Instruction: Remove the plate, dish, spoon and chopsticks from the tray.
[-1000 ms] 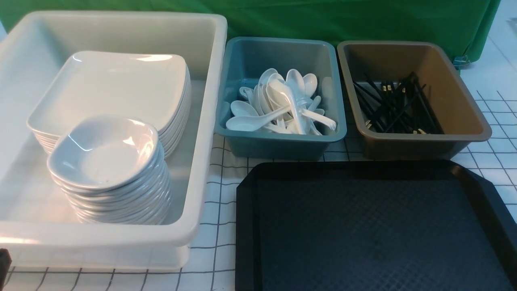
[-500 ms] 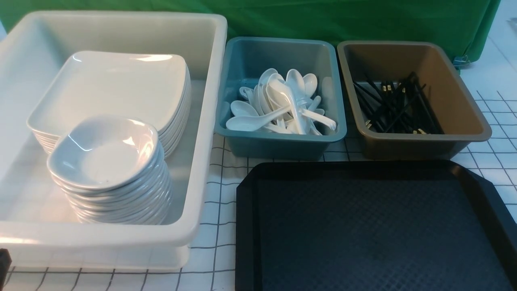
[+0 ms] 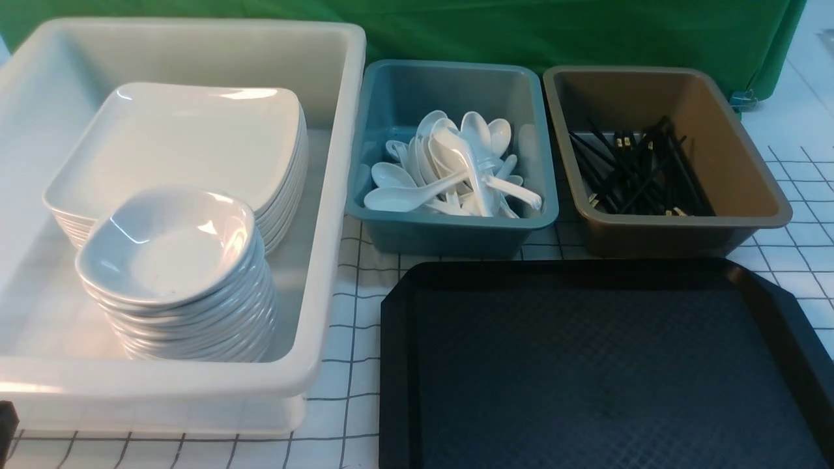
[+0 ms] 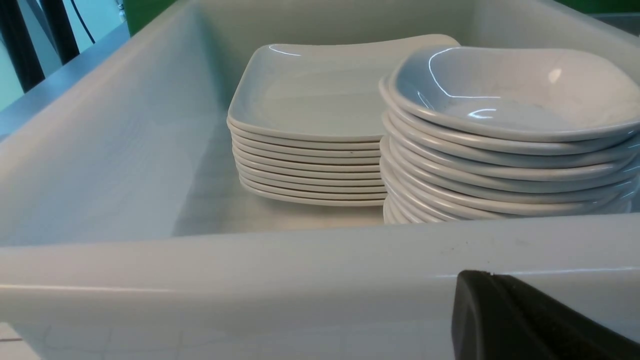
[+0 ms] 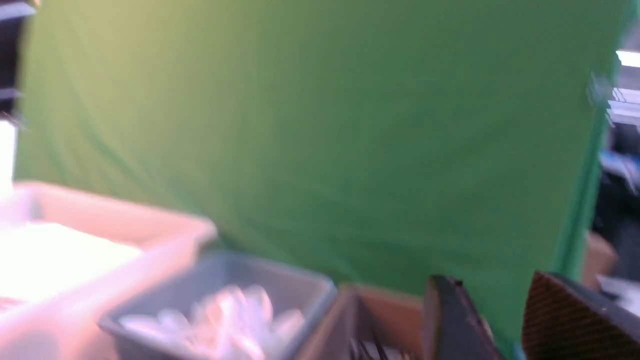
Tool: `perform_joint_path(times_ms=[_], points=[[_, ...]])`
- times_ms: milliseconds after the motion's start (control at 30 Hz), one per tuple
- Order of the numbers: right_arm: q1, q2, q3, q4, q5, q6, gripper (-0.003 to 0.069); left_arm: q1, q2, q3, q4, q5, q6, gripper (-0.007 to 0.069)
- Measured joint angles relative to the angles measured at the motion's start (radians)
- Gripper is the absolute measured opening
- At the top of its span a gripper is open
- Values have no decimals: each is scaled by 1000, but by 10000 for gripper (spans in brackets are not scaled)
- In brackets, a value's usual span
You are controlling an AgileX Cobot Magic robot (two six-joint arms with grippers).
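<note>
A big black plastic tray (image 3: 599, 365) with clipped corners lies bare on the gridded worktop (image 3: 345, 365). Glossy white rectangular plates (image 3: 176, 140) sit stacked in a white bin (image 3: 339, 195), white soup spoons (image 3: 449, 169) in a blue bin (image 3: 449, 228), black chopsticks (image 3: 638, 169) in a brown bin (image 3: 677, 231). The right gripper (image 5: 505, 320) is parted and empty; the left gripper is shut and empty.

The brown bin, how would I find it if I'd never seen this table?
Start at the big black tray nearest the robot. Two bins stand behind it; the brown bin is rightmost, beside the blue bin. Only it holds black chopsticks, not white spoons.
</note>
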Motion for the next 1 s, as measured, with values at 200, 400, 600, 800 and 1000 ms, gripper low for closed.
perform_joint_path(times_ms=[200, 400, 600, 800, 1000], points=[[-200, 0, 231, 5, -1, 1, 240, 0, 0, 0, 1, 0, 0, 5], [-272, 1, 348, 11, 37, 13, 240, 0, 0, 0, 3, 1, 0, 5], [-275, 1, 348, 12, 35, 21, 240, 0, 0, 0, 3, 0, 0, 5], [-275, 1, 348, 12, 36, 24, 240, 0, 0, 0, 3, 0, 1, 5], [-275, 1, 348, 13, 36, 24, 240, 0, 0, 0, 4, 0, 1, 5]])
